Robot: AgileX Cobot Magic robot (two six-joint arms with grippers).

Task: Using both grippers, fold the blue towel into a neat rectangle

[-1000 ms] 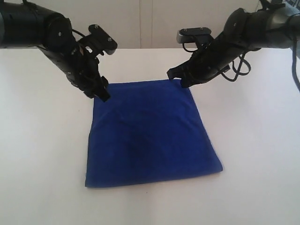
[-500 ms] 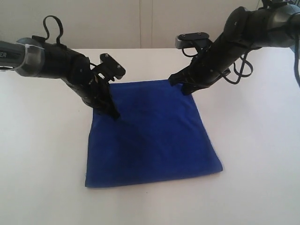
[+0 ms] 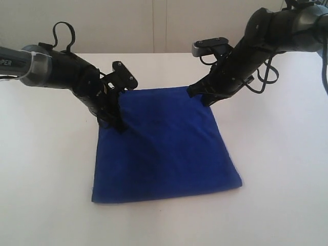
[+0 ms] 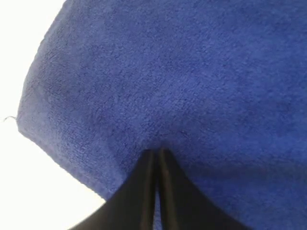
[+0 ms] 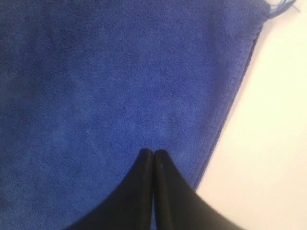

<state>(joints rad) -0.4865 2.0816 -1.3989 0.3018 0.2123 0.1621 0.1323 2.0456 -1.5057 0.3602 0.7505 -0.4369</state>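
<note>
Nearest the exterior camera, at 6 o'clock, the white tabletop (image 3: 46, 205) lies bare up to the near edge of the towel (image 3: 164, 154). The towel is a deep blue cloth spread across the middle of the tabletop. Its near edge and both near corners lie flat, and its right edge runs back at a slant toward 1 o'clock.

Farther back, at about 10 o'clock on the towel, the left pincer (image 3: 117, 124) comes down at its far left corner. The cloth there is drawn up into a ridge, and a shallow crease runs from it toward the middle. In the left wrist view the two black jaws stand almost together with the nap puckered at their tips, so this pincer is clenched on the towel, a little in from the corner. The black arm behind it reaches off toward 9 o'clock, with a looped cable above it.

At about 1 o'clock on the towel, the right pincer (image 3: 205, 98) hovers above the far right corner. The right wrist view shows its jaws pressed tight together, their tips in the air above the smooth cloth. It is shut but empty. A frayed thread (image 5: 278, 7) sticks out at the corner past the hem, over the white tabletop. That arm rises away toward 2 o'clock, trailing black cables.

Beyond both arms the tabletop ends at a pale wall (image 3: 154, 25).
</note>
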